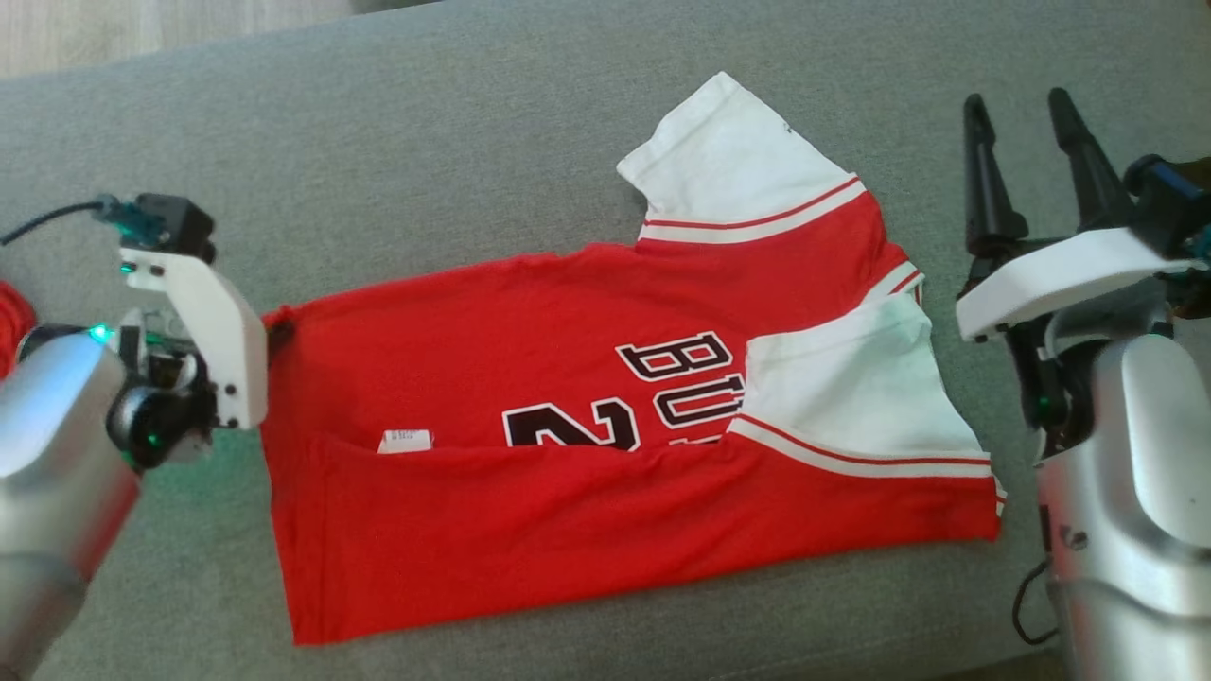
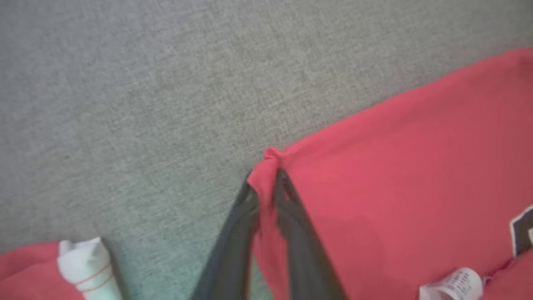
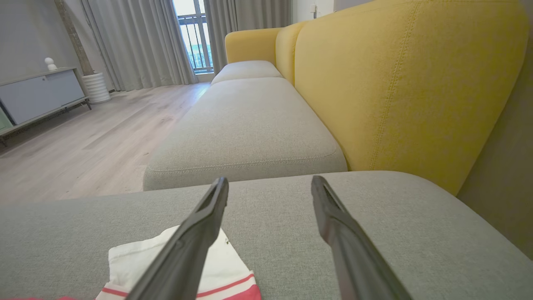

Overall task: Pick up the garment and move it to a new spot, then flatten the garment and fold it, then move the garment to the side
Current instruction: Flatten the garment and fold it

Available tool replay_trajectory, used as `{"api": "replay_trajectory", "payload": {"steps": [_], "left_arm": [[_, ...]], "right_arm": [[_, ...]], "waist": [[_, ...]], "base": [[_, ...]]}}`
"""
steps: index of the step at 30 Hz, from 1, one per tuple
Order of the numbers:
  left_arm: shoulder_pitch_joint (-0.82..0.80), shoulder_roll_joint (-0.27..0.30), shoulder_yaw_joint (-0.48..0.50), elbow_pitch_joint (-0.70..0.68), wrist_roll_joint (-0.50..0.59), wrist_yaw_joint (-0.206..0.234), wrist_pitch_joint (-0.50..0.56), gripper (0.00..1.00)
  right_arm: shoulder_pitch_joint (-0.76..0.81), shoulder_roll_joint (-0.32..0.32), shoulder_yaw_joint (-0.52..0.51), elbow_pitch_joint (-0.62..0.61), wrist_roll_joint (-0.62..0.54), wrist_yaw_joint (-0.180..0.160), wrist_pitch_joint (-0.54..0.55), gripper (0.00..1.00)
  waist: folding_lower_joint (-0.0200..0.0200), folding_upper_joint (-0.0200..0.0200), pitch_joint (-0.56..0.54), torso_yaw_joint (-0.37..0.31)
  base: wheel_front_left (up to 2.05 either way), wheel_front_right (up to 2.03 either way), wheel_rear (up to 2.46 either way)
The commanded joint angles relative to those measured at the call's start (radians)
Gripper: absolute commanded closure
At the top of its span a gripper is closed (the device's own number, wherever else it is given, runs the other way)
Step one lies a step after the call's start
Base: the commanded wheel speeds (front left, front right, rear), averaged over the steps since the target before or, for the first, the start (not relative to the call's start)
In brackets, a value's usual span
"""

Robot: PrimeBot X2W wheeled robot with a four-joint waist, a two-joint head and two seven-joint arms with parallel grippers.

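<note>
The garment (image 1: 568,378), a red jersey with white sleeves and black lettering, lies on the grey sofa seat (image 1: 426,142) with its lower third folded up over the body. My left gripper (image 1: 276,333) is at its left upper corner. In the left wrist view the left gripper (image 2: 266,179) is shut on a small pinch of the garment's (image 2: 416,166) red hem corner. My right gripper (image 1: 1017,99) hovers open beyond the garment's right end, nothing between its fingers. The right wrist view has the right gripper (image 3: 270,180) above bare grey sofa, with a white sleeve (image 3: 133,258) at the lower left.
Another red and white cloth (image 2: 83,266) lies by the seat's left end (image 1: 9,326). A white care label (image 1: 405,440) shows at the fold. The yellow backrest (image 3: 395,83) rises on one side, with wooden floor (image 3: 83,137) on the other.
</note>
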Motion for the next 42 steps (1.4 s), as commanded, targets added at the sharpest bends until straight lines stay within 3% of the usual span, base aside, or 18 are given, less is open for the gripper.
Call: {"api": "replay_trajectory", "payload": {"steps": [1,14,22,28,36,42], "left_arm": [[-0.005,0.036,0.012,-0.016,-0.002,0.001,-0.01,1.0],[-0.038,-0.016,0.025,-0.103,0.164,0.021,-0.44,1.0],[0.01,-0.042,-0.05,-0.246,0.262,0.05,-0.506,1.0],[0.009,-0.09,-0.07,-0.308,0.305,0.074,-0.564,1.0],[-0.021,-0.15,-0.093,-0.302,0.327,0.069,-0.59,1.0],[-0.04,-0.167,-0.098,-0.28,0.33,0.064,-0.596,1.0]], "right_arm": [[-0.034,-0.005,0.01,-0.039,0.002,-0.001,-0.006,0.0],[-0.083,-0.083,-0.006,-0.019,0.001,-0.001,0.066,0.0],[-0.194,-0.162,0.007,0.106,0.0,-0.001,0.207,0.0],[-0.289,-0.272,0.093,0.278,-0.002,-0.001,0.331,0.0],[-0.384,-0.392,0.252,0.427,0.093,-0.001,0.367,0.0],[-0.427,-0.415,0.32,0.472,0.168,-0.001,0.358,0.0]], "waist": [[0.0,0.0,-0.003,0.007],[0.0,0.0,-0.027,0.132],[0.0,0.0,0.02,0.24],[0.0,0.0,0.081,0.319],[0.0,0.0,0.136,0.392],[0.0,0.0,0.154,0.408]], "base": [[0.0,0.0,0.0],[0.0,0.0,0.0],[0.0,0.0,0.0],[0.0,0.0,0.0],[0.0,0.0,0.0],[0.0,0.0,0.0]]}}
